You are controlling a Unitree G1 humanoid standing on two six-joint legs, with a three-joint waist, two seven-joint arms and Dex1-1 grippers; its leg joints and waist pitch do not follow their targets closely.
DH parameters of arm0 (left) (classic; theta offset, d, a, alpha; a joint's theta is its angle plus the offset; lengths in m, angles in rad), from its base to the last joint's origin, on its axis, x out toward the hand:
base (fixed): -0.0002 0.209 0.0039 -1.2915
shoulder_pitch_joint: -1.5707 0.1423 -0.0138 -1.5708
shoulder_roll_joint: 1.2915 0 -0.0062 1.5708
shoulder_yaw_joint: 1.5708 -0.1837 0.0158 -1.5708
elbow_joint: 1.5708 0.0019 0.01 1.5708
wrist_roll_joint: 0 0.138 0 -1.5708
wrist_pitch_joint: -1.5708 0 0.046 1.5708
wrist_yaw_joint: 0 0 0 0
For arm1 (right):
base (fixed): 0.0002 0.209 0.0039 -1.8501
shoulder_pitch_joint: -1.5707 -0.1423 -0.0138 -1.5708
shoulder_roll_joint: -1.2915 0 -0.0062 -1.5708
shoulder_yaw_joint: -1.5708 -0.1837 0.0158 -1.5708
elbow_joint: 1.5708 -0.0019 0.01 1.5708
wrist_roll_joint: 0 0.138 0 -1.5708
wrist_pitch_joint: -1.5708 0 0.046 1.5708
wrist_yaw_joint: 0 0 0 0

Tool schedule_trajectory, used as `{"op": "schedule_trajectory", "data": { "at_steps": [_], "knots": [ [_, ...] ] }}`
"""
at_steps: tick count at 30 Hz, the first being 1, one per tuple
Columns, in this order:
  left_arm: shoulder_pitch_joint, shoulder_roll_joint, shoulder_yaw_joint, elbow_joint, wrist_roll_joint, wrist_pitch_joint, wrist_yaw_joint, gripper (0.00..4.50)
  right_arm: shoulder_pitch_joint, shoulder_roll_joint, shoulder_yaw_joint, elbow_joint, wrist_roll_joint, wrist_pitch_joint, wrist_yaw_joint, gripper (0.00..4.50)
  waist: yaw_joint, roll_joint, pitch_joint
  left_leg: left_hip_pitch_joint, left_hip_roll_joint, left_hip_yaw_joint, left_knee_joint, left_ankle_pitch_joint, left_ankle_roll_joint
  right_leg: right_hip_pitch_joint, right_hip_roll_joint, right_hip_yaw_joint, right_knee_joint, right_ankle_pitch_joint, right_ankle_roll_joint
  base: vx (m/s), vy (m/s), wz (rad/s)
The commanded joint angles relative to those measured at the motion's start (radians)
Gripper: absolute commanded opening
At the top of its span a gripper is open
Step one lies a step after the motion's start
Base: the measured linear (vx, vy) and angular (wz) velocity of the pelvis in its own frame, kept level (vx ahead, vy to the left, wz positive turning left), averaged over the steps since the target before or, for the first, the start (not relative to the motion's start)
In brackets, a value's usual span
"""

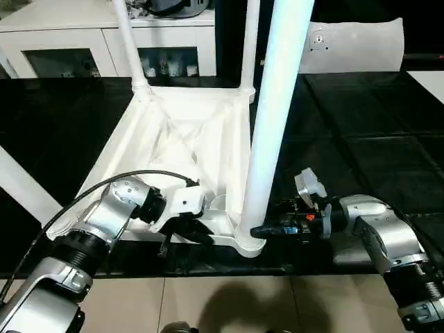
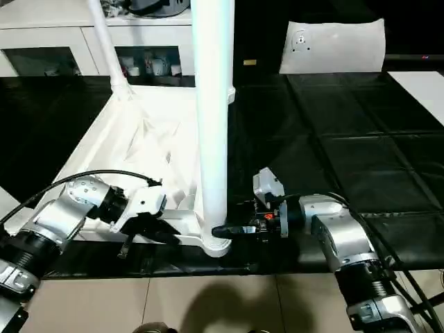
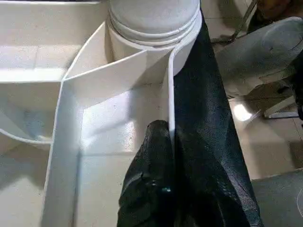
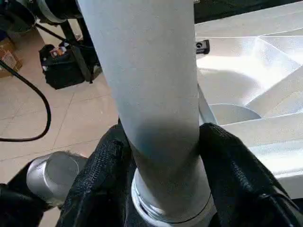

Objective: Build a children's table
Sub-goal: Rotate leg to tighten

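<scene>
The right claw [image 2: 220, 229] clasped the leg [image 2: 211, 132] at its corner socket; the left claw [image 1: 182, 234] pinched the children's table's rim [image 3: 170, 85]. A tilted leg could jam.

I see a big work table [image 1: 361, 152] under a glossy black cover, creased into panels; behind it a white cabinet [image 1: 62, 41] with glass doors, small items on its shelves; a white cushion [image 1: 357, 45] beside it; beige floor tiles [image 1: 229, 302] along my near edge.

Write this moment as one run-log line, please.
left claw: shut on tabletop rim | right claw: around near leg base | leg upright in corner socket
</scene>
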Motion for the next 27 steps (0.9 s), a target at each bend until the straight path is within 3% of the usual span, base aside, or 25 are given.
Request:
{"op": "schedule_trajectory", "data": {
  "at_steps": [1, 4, 5, 6, 8, 9, 12, 13, 14, 15, 18, 19, 22, 24, 25, 27],
  "knots": [
    [-0.01, -0.033, -0.034, -0.003, 0.017, 0.024, 0.019, 0.0, 0.013, 0.026, 0.0, -0.03, 0.016, 0.011, -0.037, 1.89, -0.006, -0.007, -0.064, 0.006, 0.066, -0.019, -0.079, -0.191, 0.053, 0.052, -0.077, 0.062, -0.069, -0.376, -0.157, 0.0, 0.0, 0.0],
    [-0.016, -0.078, -0.002, -0.003, 0.008, 0.097, 0.107, 0.0, 0.033, 0.081, -0.026, -0.028, -0.019, -0.009, -0.185, 1.89, -0.008, -0.01, -0.056, 0.013, 0.062, -0.02, -0.084, -0.251, 0.034, 0.051, -0.078, 0.059, -0.087, -0.491, -0.123, 0.0, 0.0, 0.0],
    [-0.017, -0.093, 0.007, -0.006, 0.004, 0.121, 0.131, 0.0, 0.037, 0.1, -0.032, -0.023, -0.038, -0.02, -0.239, 1.89, -0.015, -0.006, -0.048, 0.026, 0.059, -0.02, -0.083, -0.298, 0.018, 0.039, -0.077, 0.056, -0.102, -0.567, -0.103, 0.0, 0.0, 0.0],
    [-0.017, -0.093, 0.007, -0.006, 0.004, 0.121, 0.131, 0.0, 0.037, 0.1, -0.032, -0.023, -0.038, -0.02, -0.239, 1.89, -0.023, -0.01, -0.047, 0.031, 0.051, -0.023, -0.08, -0.326, 0.008, 0.04, -0.078, 0.048, -0.11, -0.634, -0.077, 0.0, 0.0, 0.0],
    [-0.02, -0.132, 0.021, -0.01, 0.008, 0.167, 0.199, 0.0, 0.038, 0.154, -0.049, -0.005, -0.076, -0.025, -0.376, 1.89, -0.038, -0.008, -0.046, 0.022, 0.051, -0.03, -0.084, -0.333, 0.002, 0.045, -0.077, 0.041, -0.115, -0.662, -0.045, 0.0, 0.0, 0.0],
    [-0.026, -0.173, 0.035, -0.008, 0.012, 0.209, 0.268, 0.0, 0.03, 0.21, -0.067, 0.008, -0.095, -0.012, -0.492, 1.87, -0.049, -0.007, -0.045, 0.026, 0.046, -0.033, -0.08, -0.356, 0.0, 0.043, -0.075, 0.033, -0.123, -0.686, -0.028, 0.0, 0.0, 0.0],
    [-0.036, -0.23, 0.055, -0.003, 0.009, 0.263, 0.352, 0.0, 0.014, 0.279, -0.081, 0.023, -0.121, 0.004, -0.627, 1.87, -0.08, -0.004, -0.046, 0.019, 0.044, -0.04, -0.08, -0.381, -0.008, 0.05, -0.074, 0.017, -0.13, -0.689, -0.007, 0.0, 0.0, 0.0],
    [-0.042, -0.257, 0.066, 0.001, 0.008, 0.283, 0.395, 0.0, 0.003, 0.309, -0.083, 0.034, -0.139, 0.006, -0.689, 1.87, -0.096, 0.005, -0.048, 0.017, 0.047, -0.045, -0.082, -0.396, -0.005, 0.055, -0.075, 0.011, -0.131, -0.659, -0.014, 0.0, 0.0, 0.0],
    [-0.044, -0.267, 0.072, 0.002, 0.01, 0.29, 0.412, 0.0, -0.002, 0.319, -0.084, 0.039, -0.146, 0.007, -0.711, 1.87, -0.111, 0.006, -0.046, 0.005, 0.051, -0.052, -0.088, -0.418, 0.0, 0.065, -0.074, 0.004, -0.129, -0.636, -0.012, 0.0, 0.0, 0.0],
    [-0.055, -0.313, 0.094, 0.012, 0.016, 0.322, 0.488, 0.0, -0.032, 0.369, -0.102, 0.074, -0.169, 0.014, -0.821, 1.86, -0.126, 0.016, -0.047, 0.011, 0.056, -0.057, -0.09, -0.458, 0.0, 0.066, -0.077, -0.001, -0.13, -0.606, -0.019, 0.0, 0.0, 0.0],
    [-0.069, -0.361, 0.114, 0.028, 0.026, 0.342, 0.578, 0.0, -0.077, 0.415, -0.129, 0.13, -0.195, 0.012, -0.952, 1.86, -0.148, 0.01, -0.05, 0.007, 0.05, -0.055, -0.088, -0.435, 0.004, 0.061, -0.081, 0.011, -0.121, -0.529, -0.073, 0.0, 0.0, 0.0],
    [-0.073, -0.378, 0.118, 0.029, 0.033, 0.35, 0.606, 0.0, -0.095, 0.431, -0.141, 0.155, -0.203, 0.01, -1.002, 1.86, -0.148, 0.01, -0.051, 0.008, 0.048, -0.054, -0.087, -0.427, 0.008, 0.061, -0.081, 0.012, -0.123, -0.528, -0.078, 0.0, 0.0, 0.0],
    [-0.073, -0.411, 0.118, 0.013, 0.056, 0.369, 0.656, 0.0, -0.136, 0.47, -0.171, 0.202, -0.238, 0.004, -1.128, 1.86, -0.15, 0.007, -0.061, -0.005, 0.048, -0.048, -0.086, -0.314, 0.032, 0.068, -0.083, 0.026, -0.107, -0.409, -0.124, 0.0, 0.0, 0.0],
    [-0.069, -0.406, 0.109, 0.005, 0.063, 0.368, 0.657, 0.0, -0.129, 0.479, -0.182, 0.189, -0.225, -0.016, -1.119, 1.86, -0.143, 0.002, -0.065, -0.008, 0.047, -0.039, -0.08, -0.23, 0.066, 0.07, -0.084, 0.031, -0.1, -0.351, -0.147, 0.026, -0.018, 0.02],
    [-0.069, -0.406, 0.109, 0.005, 0.063, 0.368, 0.657, 0.0, -0.129, 0.479, -0.182, 0.189, -0.225, -0.016, -1.119, 2.21, -0.14, 0.003, -0.066, -0.009, 0.048, -0.039, -0.078, -0.212, 0.073, 0.071, -0.085, 0.032, -0.097, -0.339, -0.154, 0.053, -0.036, 0.03],
    [-0.062, -0.389, 0.1, 0.0, 0.07, 0.353, 0.645, 0.0, -0.108, 0.474, -0.187, 0.161, -0.215, -0.047, -1.09, 2.56, -0.13, 0.005, -0.075, -0.018, 0.05, -0.037, -0.072, -0.095, 0.107, 0.079, -0.082, 0.035, -0.076, -0.203, -0.181, 0.027, -0.021, 0.0]
  ]
}}
